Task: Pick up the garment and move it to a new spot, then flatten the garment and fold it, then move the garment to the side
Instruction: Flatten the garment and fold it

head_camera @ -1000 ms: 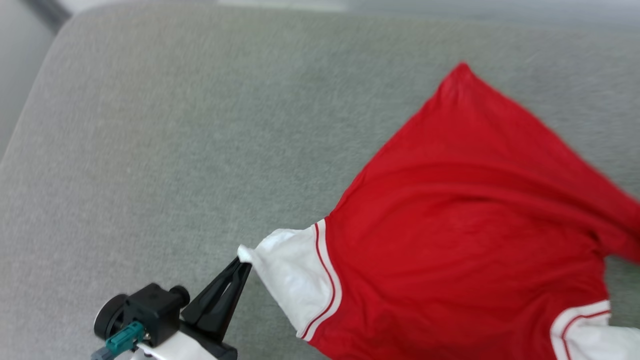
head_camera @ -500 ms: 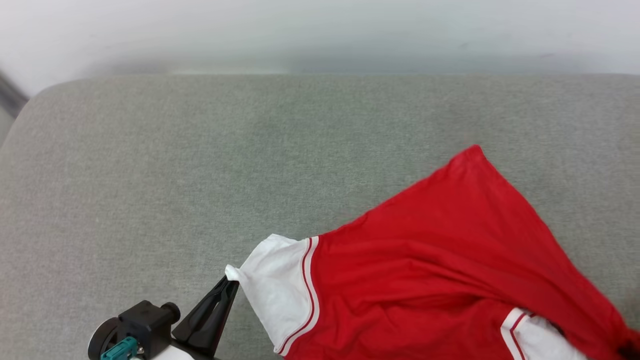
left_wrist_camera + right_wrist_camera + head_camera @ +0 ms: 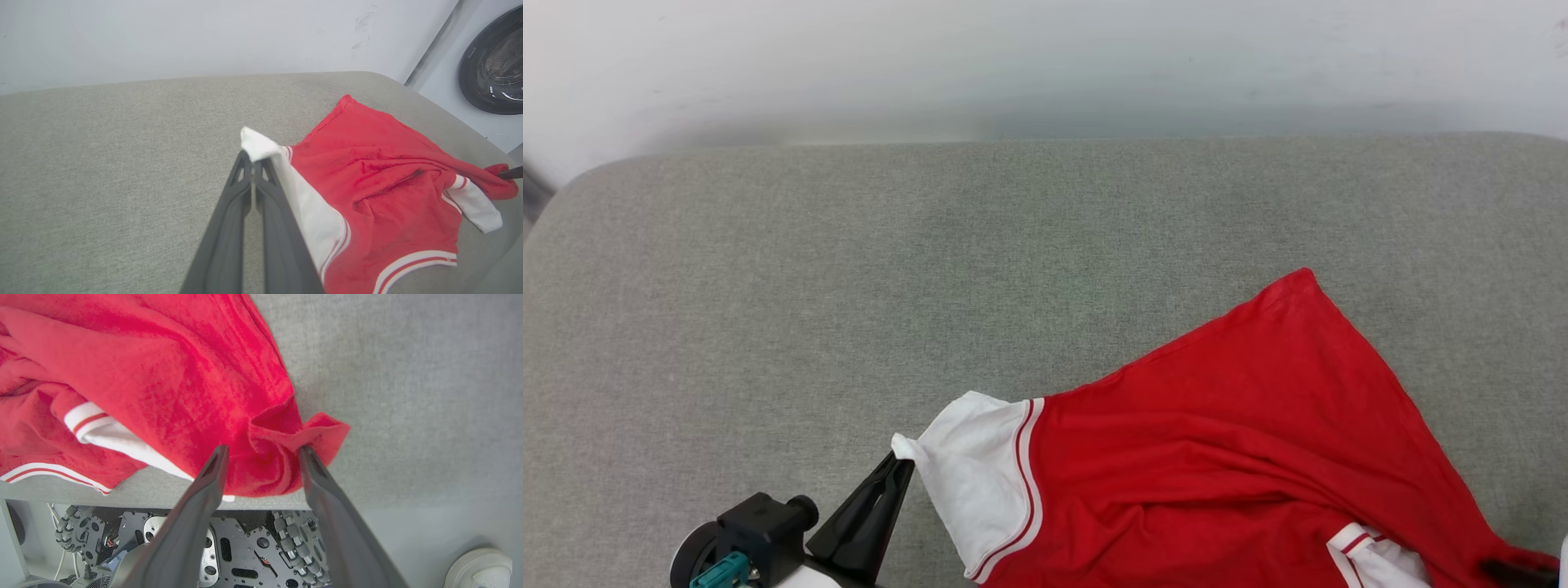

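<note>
Bright, flat indoor light, soft shadows throughout.
In the head view the wall (image 3: 1045, 57) beyond the cushion's (image 3: 768, 286) far edge looks hazy, and the red shirt (image 3: 1217, 449) throws only a thin shadow. The left wrist view bows that far edge, blurs the left gripper (image 3: 253, 157) near the lens, and shows small glints on a washer door (image 3: 490, 61). In the right wrist view the right gripper (image 3: 263, 451) is equally soft, and the red looks mottled.

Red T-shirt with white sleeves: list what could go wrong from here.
The left gripper pinches only the tip of the white sleeve of the red T-shirt; a pull could slip it free.
The open right gripper straddles a bunched red corner at the grey fabric table's near edge; unheld, it might slide off.
</note>
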You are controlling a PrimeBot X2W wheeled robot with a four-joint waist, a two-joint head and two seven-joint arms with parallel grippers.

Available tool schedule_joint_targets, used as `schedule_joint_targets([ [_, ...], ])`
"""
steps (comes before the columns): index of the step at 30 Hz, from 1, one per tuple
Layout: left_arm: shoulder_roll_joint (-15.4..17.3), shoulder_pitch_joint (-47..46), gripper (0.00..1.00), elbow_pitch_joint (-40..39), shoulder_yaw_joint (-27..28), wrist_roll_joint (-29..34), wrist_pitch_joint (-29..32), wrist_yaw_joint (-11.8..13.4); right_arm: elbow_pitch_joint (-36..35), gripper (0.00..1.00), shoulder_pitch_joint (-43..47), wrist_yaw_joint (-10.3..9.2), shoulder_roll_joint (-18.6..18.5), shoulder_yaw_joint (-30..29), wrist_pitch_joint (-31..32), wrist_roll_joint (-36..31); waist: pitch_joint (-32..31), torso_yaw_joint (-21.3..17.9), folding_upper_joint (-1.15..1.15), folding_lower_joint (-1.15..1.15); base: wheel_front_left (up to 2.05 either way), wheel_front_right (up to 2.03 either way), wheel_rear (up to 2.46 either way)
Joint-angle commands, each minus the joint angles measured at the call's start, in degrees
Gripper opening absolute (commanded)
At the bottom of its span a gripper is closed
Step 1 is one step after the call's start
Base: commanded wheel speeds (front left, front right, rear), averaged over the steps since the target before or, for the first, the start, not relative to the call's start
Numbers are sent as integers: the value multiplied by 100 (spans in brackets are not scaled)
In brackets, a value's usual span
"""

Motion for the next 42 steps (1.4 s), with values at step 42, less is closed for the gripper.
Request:
schedule_joint_targets([
  [42, -621, -1330, 0, -568, -592, 581, 184, -234, 1709, 100, -3619, -2, -974, 1469, 528, -1007, 2122, 1874, 0, 1, 0, 0, 0],
])
